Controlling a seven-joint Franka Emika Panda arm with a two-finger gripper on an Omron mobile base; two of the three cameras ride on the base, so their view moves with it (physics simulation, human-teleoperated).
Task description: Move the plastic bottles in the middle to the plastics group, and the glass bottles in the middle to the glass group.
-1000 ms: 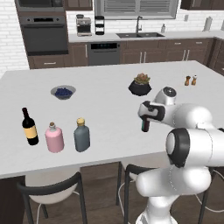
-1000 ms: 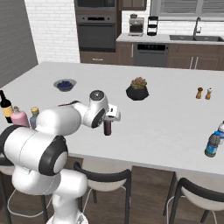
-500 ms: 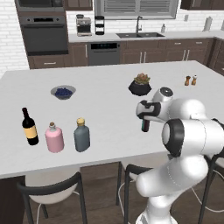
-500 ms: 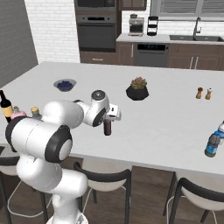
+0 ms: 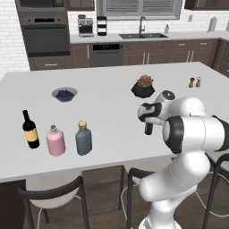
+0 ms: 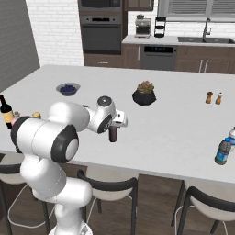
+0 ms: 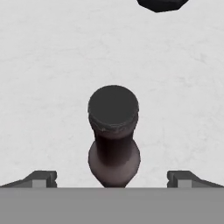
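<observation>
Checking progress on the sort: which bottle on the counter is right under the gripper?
The slim dark brown bottle, standing alone mid-counter with the open gripper straddling its neck. The wine bottle, pink bottle and grey flask stand grouped far away.

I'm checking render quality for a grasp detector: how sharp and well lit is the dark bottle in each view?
Hand view: the slim dark bottle is close, soft-edged, evenly lit, without glare. Left base view: it is small and dark, half hidden by the gripper. Right base view: it stands out against the pale counter, with a faint shadow.

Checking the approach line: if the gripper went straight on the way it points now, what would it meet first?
The gripper would likely meet the slim dark bottle first; its cap sits centred between the open fingers, straight ahead. How close it is can't be judged.
</observation>
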